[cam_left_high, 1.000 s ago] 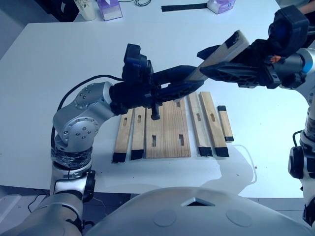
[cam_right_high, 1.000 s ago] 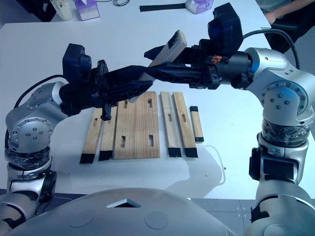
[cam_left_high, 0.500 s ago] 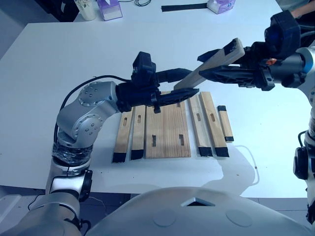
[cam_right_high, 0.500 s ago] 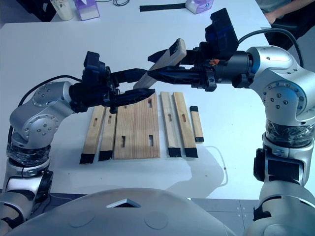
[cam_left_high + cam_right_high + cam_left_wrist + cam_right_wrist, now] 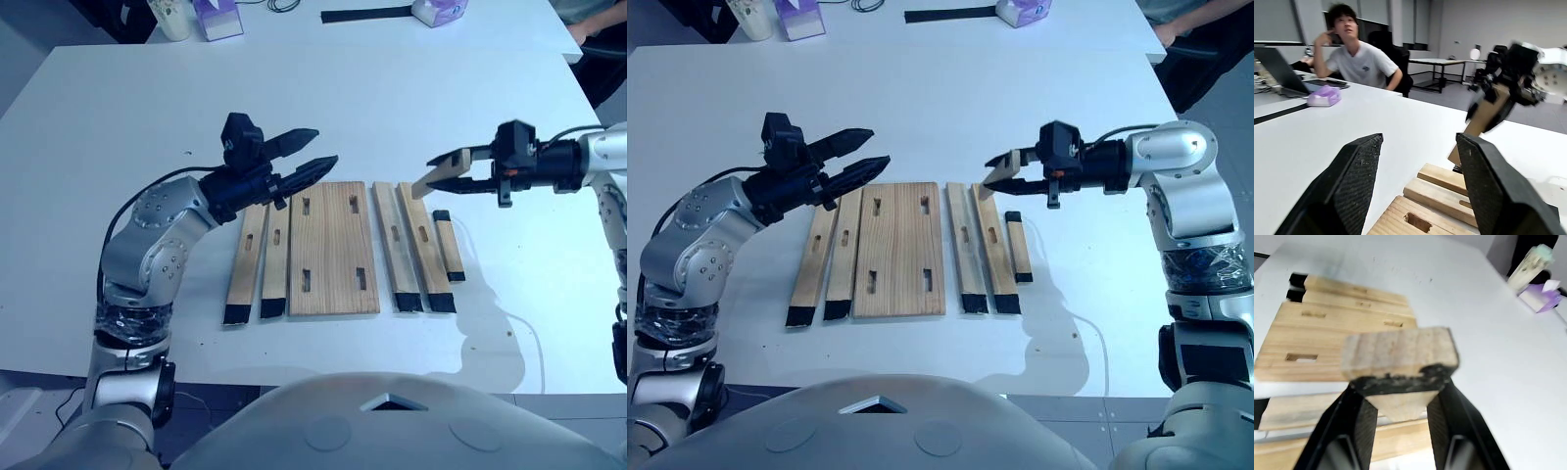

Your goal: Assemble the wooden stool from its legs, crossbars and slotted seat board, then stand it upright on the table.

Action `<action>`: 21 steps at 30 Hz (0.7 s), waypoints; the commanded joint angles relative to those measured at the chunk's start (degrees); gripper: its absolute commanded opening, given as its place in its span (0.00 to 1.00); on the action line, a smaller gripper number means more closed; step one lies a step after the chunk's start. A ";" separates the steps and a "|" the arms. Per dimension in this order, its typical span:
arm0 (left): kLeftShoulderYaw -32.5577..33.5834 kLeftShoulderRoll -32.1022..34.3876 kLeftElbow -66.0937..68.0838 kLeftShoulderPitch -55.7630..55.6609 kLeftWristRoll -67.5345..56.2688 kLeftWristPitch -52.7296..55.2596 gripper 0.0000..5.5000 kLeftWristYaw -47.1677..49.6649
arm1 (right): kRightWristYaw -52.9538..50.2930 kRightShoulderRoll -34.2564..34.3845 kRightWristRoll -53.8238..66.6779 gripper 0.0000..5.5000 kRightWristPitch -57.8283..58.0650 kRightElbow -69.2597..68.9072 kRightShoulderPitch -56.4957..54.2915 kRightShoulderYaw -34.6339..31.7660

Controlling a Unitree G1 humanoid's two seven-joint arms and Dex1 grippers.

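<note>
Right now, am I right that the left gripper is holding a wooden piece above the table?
Not quite: the right gripper is holding the wooden piece above the table, as the right eye view shows. The left gripper is open and empty.

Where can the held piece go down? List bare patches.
Bare table: beyond the seat board's far end, left of the leftmost leg, right of the short crossbar. Crowded: the parts lying side by side, left tool open and right tool holding its piece near their far ends.

Silver screw-studded arms (image 5: 157, 235), black cables (image 5: 171, 176), black end effectors (image 5: 323, 146).
</note>
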 commanded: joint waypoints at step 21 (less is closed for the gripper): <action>-1.09 -3.31 -4.76 5.68 2.57 -2.23 0.50 4.13 | 8.60 -1.36 -4.92 0.24 -8.09 3.40 5.28 1.89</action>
